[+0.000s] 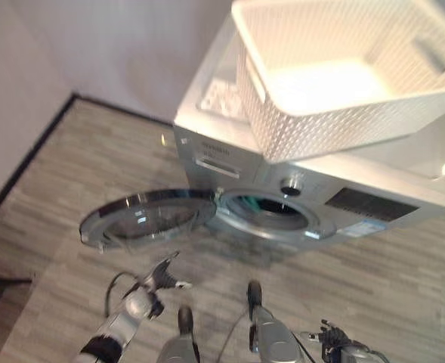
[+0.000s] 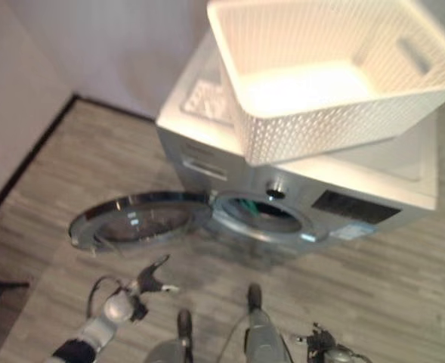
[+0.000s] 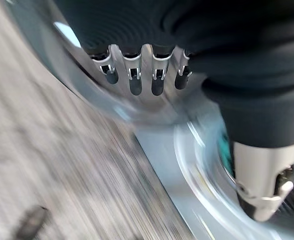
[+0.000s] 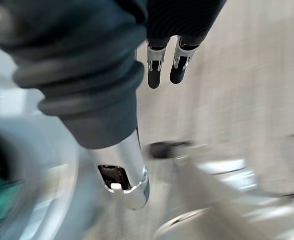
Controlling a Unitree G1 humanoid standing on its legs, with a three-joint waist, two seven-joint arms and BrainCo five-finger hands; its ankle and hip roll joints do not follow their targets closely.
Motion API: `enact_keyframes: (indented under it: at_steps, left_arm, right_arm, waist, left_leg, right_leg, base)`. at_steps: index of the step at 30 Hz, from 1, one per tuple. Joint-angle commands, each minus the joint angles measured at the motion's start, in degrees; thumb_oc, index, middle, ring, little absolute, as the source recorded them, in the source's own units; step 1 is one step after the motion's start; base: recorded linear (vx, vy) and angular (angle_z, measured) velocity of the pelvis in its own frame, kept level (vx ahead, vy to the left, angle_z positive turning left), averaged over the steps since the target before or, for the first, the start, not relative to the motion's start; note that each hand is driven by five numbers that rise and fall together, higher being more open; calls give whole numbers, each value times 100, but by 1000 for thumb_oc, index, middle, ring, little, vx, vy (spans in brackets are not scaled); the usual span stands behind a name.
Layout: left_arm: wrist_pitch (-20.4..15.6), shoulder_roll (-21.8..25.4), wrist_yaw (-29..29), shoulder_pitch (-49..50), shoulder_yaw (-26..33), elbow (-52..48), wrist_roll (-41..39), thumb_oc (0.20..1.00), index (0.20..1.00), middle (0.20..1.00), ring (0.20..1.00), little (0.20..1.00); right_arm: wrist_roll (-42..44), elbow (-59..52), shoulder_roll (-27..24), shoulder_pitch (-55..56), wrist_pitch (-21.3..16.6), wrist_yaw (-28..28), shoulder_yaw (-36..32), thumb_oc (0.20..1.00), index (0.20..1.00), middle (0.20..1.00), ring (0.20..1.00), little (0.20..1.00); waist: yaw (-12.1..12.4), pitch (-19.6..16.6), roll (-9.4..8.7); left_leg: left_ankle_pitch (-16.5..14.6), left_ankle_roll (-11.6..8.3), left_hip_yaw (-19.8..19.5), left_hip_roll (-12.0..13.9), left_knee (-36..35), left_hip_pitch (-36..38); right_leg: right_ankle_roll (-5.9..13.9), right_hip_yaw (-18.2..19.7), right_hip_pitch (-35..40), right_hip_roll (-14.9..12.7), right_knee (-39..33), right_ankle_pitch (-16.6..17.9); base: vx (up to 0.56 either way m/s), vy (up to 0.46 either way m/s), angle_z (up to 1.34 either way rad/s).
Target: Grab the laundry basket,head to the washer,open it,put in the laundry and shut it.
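Hanging low, left hand [image 1: 162, 277] fingers [image 3: 136, 84] relaxed, near door [image 1: 143, 218]

White perforated basket [image 1: 343, 98], silver washer [image 1: 230, 151]

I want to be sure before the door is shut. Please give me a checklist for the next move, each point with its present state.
1. Laundry is in the drum: ok, green cloth shows inside the opening.
2. Basket is empty and out of the way: ok, it sits on top of the washer.
3. Door is free to swing: ok, it stands wide open.
4. Left robot hand is ready to push: ok, open, just short of the door.
5. Right robot hand holds nothing: ok, fingers straight.
6. No cloth on the door seal: cannot tell.
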Motion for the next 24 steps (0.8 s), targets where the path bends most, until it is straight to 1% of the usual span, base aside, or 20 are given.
enact_keyframes:
  at_steps: [1, 2, 3, 4, 6, 7, 8, 9, 11, 12, 13, 14, 15, 16, 17, 18, 19, 21, 22, 24]
  left_arm:
    - [-171, -85, 179, -534, -433, -266, -352, 1000, 1000, 1000, 1000, 1000]
    - [-171, -85, 179, -540, -436, -263, -353, 1000, 1000, 1000, 1000, 1000]
    - [-187, -130, 203, -753, -605, -245, -403, 1000, 1000, 1000, 1000, 1000]
    - [-192, -170, 234, -864, -699, -118, -365, 1000, 1000, 1000, 1000, 1000]
    - [-201, -175, 247, -907, -755, -78, -320, 1000, 1000, 1000, 1000, 1000]
    - [-212, -150, 245, -929, -801, -76, -290, 1000, 1000, 1000, 1000, 1000]
    - [-204, -116, 316, -1028, -802, 24, -319, 1000, 1000, 1000, 1000, 1000]
    - [-185, -103, 362, -1056, -804, 44, -317, 1000, 1000, 1000, 1000, 1000]
    - [-177, -78, 398, -1060, -789, 45, -344, 1000, 1000, 1000, 1000, 1000]
    - [-177, -77, 398, -1063, -788, 45, -344, 1000, 1000, 1000, 1000, 1000]
    - [-189, -70, 418, -1025, -757, 69, -384, 1000, 1000, 1000, 1000, 1000]
    - [-195, -65, 423, -970, -711, 104, -436, 1000, 1000, 1000, 1000, 1000]
    - [-218, -48, 433, -814, -594, 113, -525, 1000, 1000, 1000, 1000, 1000]
    - [-219, -42, 444, -700, -519, 108, -557, 1000, 1000, 1000, 1000, 1000]
    - [-218, -39, 443, -695, -520, 106, -557, 1000, 1000, 1000, 1000, 1000]
    - [-234, -35, 452, -600, -437, 47, -571, 1000, 1000, 1000, 1000, 1000]
    - [-281, -29, 473, -508, -362, -69, -584, 1000, 1000, 1000, 1000, 1000]
    - [-335, -39, 569, -458, -268, -120, -618, 1000, 1000, 1000, 1000, 1000]
    - [-345, -58, 613, -410, -194, -169, -648, 1000, 1000, 1000, 1000, 1000]
    - [-373, -81, 669, -338, -11, -300, -818, 1000, 1000, 1000, 1000, 1000]
  right_arm:
    - [-360, 556, -70, 62, 235, -109, -40, 1000, 1000, 1000, 1000, 1000]
    - [-362, 559, -70, 58, 235, -109, -44, 1000, 1000, 1000, 1000, 1000]
    - [-481, 594, -5, -12, 277, -125, 58, 1000, 1000, 1000, 1000, 1000]
    - [-582, 628, 6, -86, 314, -115, 135, 1000, 1000, 1000, 1000, 1000]
    - [-615, 643, 24, -157, 313, -125, 188, 1000, 1000, 1000, 1000, 1000]
    - [-631, 611, 21, -248, 298, -120, 247, 1000, 1000, 1000, 1000, 1000]
    - [-514, 559, 11, -524, 285, -161, 318, 1000, 1000, 1000, 1000, 1000]
    - [-487, 559, 36, -594, 269, -181, 361, 1000, 1000, 1000, 1000, 1000]
    - [-507, 590, 49, -674, 253, -174, 442, 1000, 1000, 1000, 1000, 1000]
    - [-507, 591, 50, -678, 253, -174, 442, 1000, 1000, 1000, 1000, 1000]
    - [-545, 606, 57, -722, 239, -165, 488, 1000, 1000, 1000, 1000, 1000]
    - [-577, 614, 72, -737, 228, -156, 500, 1000, 1000, 1000, 1000, 1000]
    - [-673, 619, 90, -721, 196, -133, 569, 1000, 1000, 1000, 1000, 1000]
    - [-755, 600, 102, -704, 196, -131, 623, 1000, 1000, 1000, 1000, 1000]
    - [-755, 598, 104, -701, 196, -132, 624, 1000, 1000, 1000, 1000, 1000]
    - [-847, 581, 116, -677, 185, -150, 685, 1000, 1000, 1000, 1000, 1000]
    - [-953, 570, 174, -636, 159, -185, 818, 1000, 1000, 1000, 1000, 1000]
    - [-997, 517, 218, -589, 122, -237, 910, 1000, 1000, 1000, 1000, 1000]
    - [-1039, 515, 241, -532, 122, -223, 955, 1000, 1000, 1000, 1000, 1000]
    - [-1080, 518, 251, -426, 116, -228, 963, 1000, 1000, 1000, 1000, 1000]
  waist:
    - [46, -178, 33]
    - [31, -180, 32]
    - [18, -145, 64]
    - [-12, -157, 77]
    - [10, -177, 93]
    - [3, -165, 111]
    - [101, -80, 265]
    - [152, -64, 337]
    - [220, -63, 386]
    - [220, -70, 379]
    - [294, -109, 377]
    - [369, -172, 345]
    - [556, -319, 254]
    - [694, -359, 161]
    - [696, -354, 160]
    - [848, -403, 39]
    - [1025, -422, -171]
    - [1015, -415, -240]
    - [989, -413, -238]
    - [949, -346, -262]
  left_leg:
    - [-855, 334, -465, -456, 1227, -755]
    - [-861, 339, -481, -467, 1249, -775]
    - [-933, 426, -519, -644, 1385, -844]
    - [-967, 468, -473, -700, 1398, -842]
    - [-986, 508, -423, -738, 1393, -839]
    - [-979, 532, -374, -752, 1391, -817]
    - [-885, 570, -200, -629, 1326, -748]
    - [-779, 582, -131, -556, 1230, -704]
    - [-634, 641, -70, -487, 1102, -637]
    - [-615, 642, -68, -494, 1091, -648]
    - [-560, 678, -20, -444, 1025, -630]
    - [-523, 694, 31, -430, 972, -616]
    - [-428, 712, 168, -399, 939, -686]
    - [-400, 694, 282, -390, 974, -752]
    - [-404, 693, 284, -389, 976, -742]
    - [-501, 617, 360, -373, 1061, -802]
    - [-434, 531, 501, -285, 1166, -1034]
    - [-326, 424, 544, -176, 1193, -1181]
    - [-116, 407, 578, -121, 1090, -1235]
    - [97, 268, 459, -30, 1093, -1394]
  right_leg:
    - [562, -363, -66, -907, 306, -257]
    - [568, -380, -67, -918, 310, -260]
    - [602, -410, -118, -1073, 426, -184]
    - [613, -403, -177, -1123, 455, -128]
    - [617, -372, -241, -1145, 469, -84]
    - [627, -377, -329, -1167, 529, 28]
    - [592, -592, -512, -1111, 901, -96]
    - [516, -750, -453, -1053, 1131, -373]
    - [390, -826, -339, -898, 1697, -761]
    - [388, -822, -356, -905, 1697, -753]
    - [331, -869, -224, -777, 1998, -999]
    - [293, -895, -89, -688, 2145, -1183]
    - [252, -1025, 299, -553, 2211, -1403]
    - [237, -1199, 554, -556, 2035, -1428]
    - [237, -1199, 569, -553, 2024, -1424]
    - [279, -1325, 919, -566, 1735, -1569]
    - [241, -1305, 1114, -445, 1130, -1674]
    - [171, -1180, 1093, -280, 828, -1735]
    - [105, -1210, 1039, -191, 690, -1650]
    - [53, -1262, 1047, -92, 556, -1627]
  base:
    - [-44, 209, 45]
    - [-106, 223, 76]
    - [-110, 235, 73]
    - [-109, 234, 41]
    - [-61, 132, 20]
    - [-193, 210, -20]
    - [-251, 194, -57]
    - [-272, 172, -90]
    - [-167, 73, -84]
    - [-114, 18, -54]
    - [-80, -16, -44]
    - [-148, -72, -52]
    - [-156, -117, -56]
    - [-127, -104, -62]
    - [-56, -133, -60]
    - [-136, -274, -87]
    - [-185, -352, -74]
    - [-193, -264, -59]
    - [-147, -174, -39]
    - [-154, -149, 0]
